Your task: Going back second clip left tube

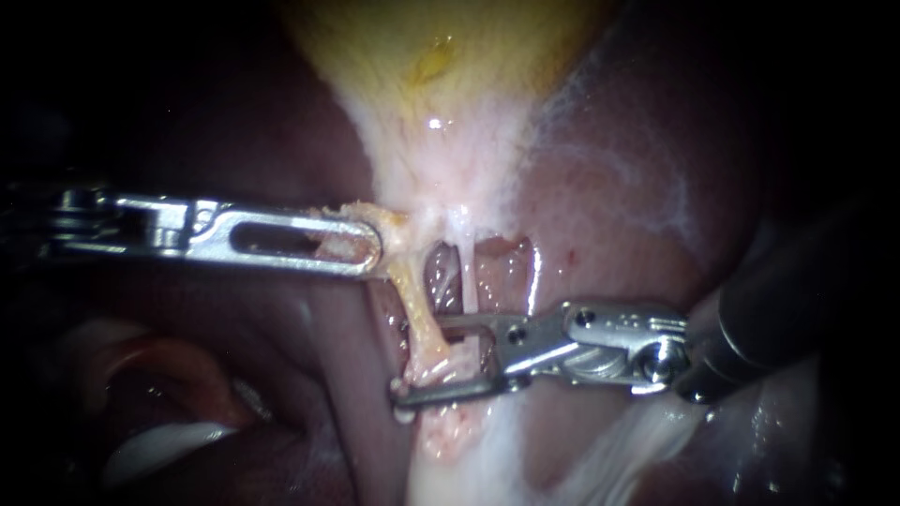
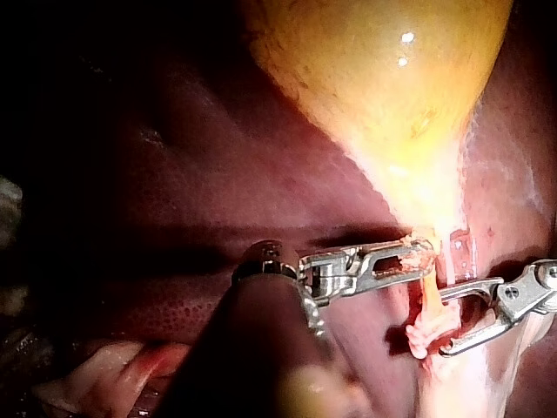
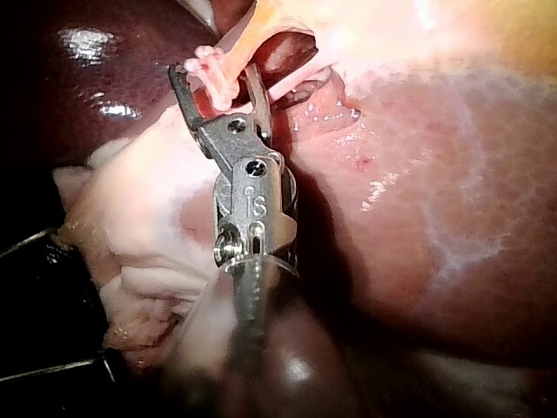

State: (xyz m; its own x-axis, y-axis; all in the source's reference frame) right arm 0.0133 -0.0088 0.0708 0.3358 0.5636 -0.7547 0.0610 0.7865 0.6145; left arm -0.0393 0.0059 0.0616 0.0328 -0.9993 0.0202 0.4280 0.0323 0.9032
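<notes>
The yellowish left tube (image 1: 417,309) runs down from the gallbladder (image 1: 450,84) neck. My left instrument (image 1: 367,245) comes in level from the left, its slotted jaws shut on tissue at the tube's upper end. My right instrument (image 1: 420,358) reaches in from the right with its two thin jaws open. They straddle the tube's lower, bunched part, one jaw above it and one below. The right wrist view shows the pink tube (image 3: 218,83) lying in the gap of those jaws (image 3: 213,74). In the left wrist view both instruments show, left (image 2: 418,257) and right (image 2: 444,322).
Dark red liver (image 1: 637,215) surrounds the field. A thin white strand (image 1: 464,267) runs just right of the left tube, with a small window beside it. Pale fatty tissue (image 3: 148,226) lies beside the right shaft. More pale folds (image 1: 169,440) sit at lower left.
</notes>
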